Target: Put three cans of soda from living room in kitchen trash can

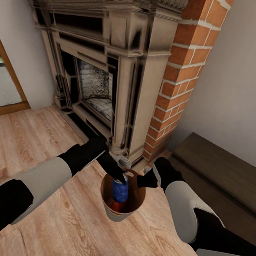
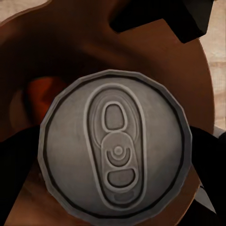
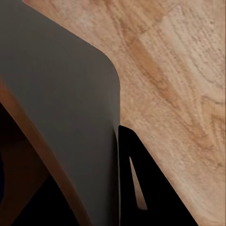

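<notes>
Blue soda can over the bin, by the fireplace.
We see our left gripper pinching the can inside the bin's mouth; our right gripper clamps its rim, an orange can within.

Even, soft indoor light w/ no glare. Fireplace edges look smeared & stretched. Bucket interior is dim; can top is evenly lit, close, slightly soft.

A grey curved bin wall with a brown inside stands over light wood floor.
</notes>
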Motion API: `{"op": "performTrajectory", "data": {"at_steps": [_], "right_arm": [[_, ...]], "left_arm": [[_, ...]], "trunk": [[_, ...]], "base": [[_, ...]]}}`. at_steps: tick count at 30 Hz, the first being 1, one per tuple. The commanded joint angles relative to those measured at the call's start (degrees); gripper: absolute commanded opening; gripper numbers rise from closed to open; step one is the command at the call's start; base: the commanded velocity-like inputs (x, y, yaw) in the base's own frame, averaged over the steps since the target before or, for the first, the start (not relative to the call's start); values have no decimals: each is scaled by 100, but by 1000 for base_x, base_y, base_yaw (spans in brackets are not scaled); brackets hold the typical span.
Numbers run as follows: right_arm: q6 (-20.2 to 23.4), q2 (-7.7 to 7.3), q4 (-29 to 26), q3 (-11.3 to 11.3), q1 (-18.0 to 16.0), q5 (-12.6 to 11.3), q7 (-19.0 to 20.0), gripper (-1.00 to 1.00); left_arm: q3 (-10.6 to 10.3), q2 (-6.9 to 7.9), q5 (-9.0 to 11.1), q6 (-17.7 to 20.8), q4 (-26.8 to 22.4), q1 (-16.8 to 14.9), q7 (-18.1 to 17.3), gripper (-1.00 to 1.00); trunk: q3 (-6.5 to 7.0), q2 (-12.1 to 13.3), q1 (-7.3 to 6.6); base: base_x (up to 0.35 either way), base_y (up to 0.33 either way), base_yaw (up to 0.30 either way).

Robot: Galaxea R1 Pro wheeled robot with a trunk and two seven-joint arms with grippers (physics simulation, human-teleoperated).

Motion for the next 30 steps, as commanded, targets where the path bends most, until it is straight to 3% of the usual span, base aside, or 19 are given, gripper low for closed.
{"op": "performTrajectory", "data": {"at_steps": [1,6,11,18,30], "right_arm": [[18,1,1,-28,-2,-135,31,-100],[18,1,1,-28,-4,-135,26,-100],[18,1,0,-28,-13,-135,27,-100],[18,1,0,-28,-60,-141,29,-100],[18,1,2,-28,-66,-141,26,-100]], "left_arm": [[1,0,3,-21,0,21,2,-100],[-4,-4,2,-127,2,124,12,-100],[-16,-103,-20,-157,24,264,22,-100],[-280,-187,-8,-227,22,421,282,-100],[-330,-241,-16,-243,5,567,474,-100]], "trunk": [[1,0,-1],[1,0,-1],[1,0,-1],[1,0,-1],[1,0,-1]], "base": [[0,0,0],[0,0,0],[0,0,0],[0,0,0],[0,0,0]]}}
